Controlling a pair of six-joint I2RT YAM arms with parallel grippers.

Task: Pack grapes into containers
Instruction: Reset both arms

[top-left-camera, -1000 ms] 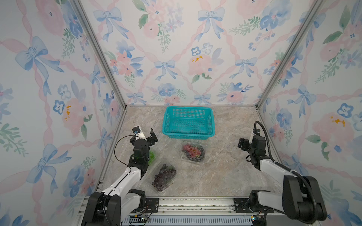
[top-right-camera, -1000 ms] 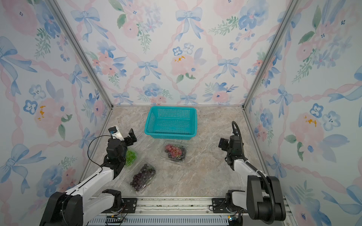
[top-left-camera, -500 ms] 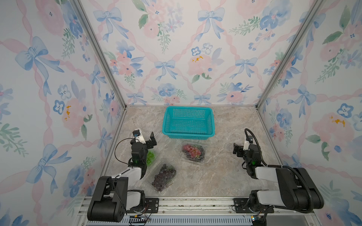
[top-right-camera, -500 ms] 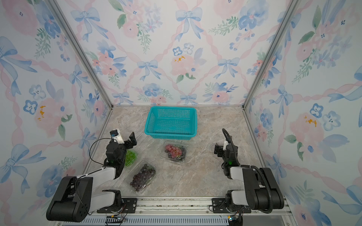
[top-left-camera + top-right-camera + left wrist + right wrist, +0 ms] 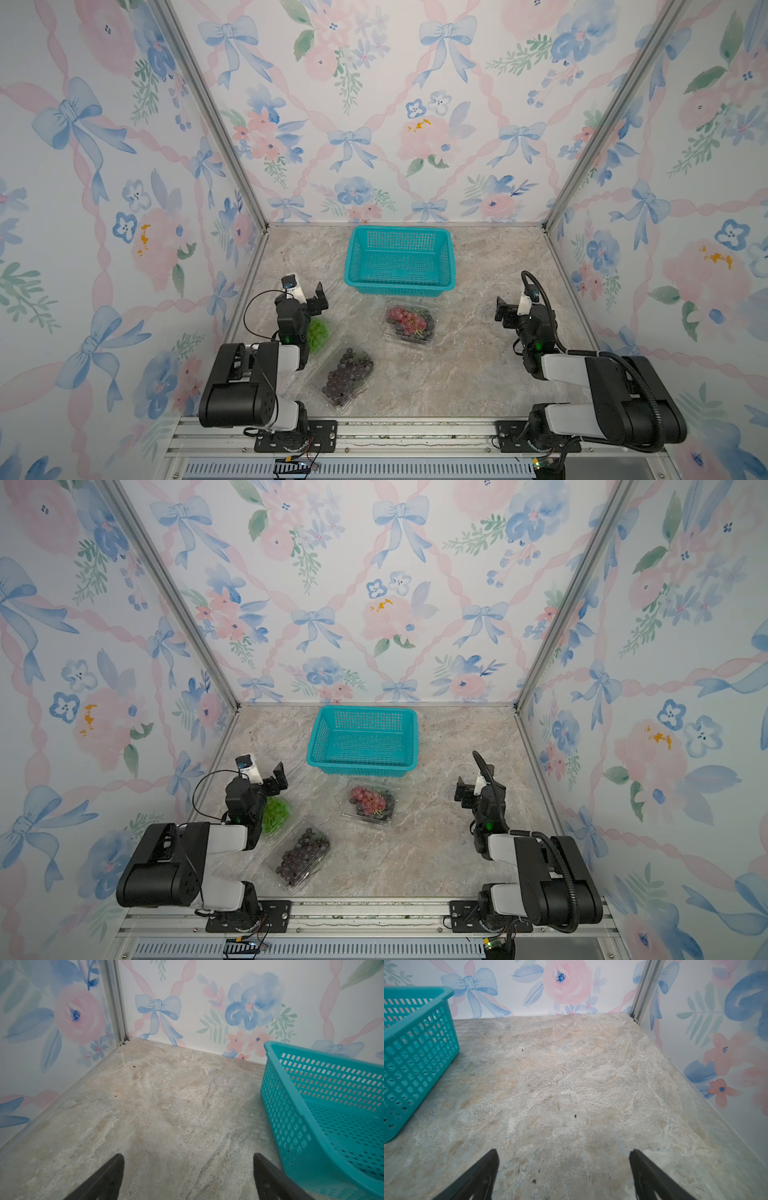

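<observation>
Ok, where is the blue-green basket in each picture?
In a top view: teal basket mid-picture, at the marbled table's far end.
In a top view: same spot, slightly further left in the picture.
Left wrist: picture's right edge, cut off.
Right wrist: picture's left edge, cut off.
Shared landmark: that marbled table under it, in all four.

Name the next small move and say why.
Probably just park the left gripper and right gripper, both open and empty. The green grapes, dark purple grapes and red grapes each already lie in a clear container, though the green bunch is partly hidden; no loose bunch shows.
</observation>
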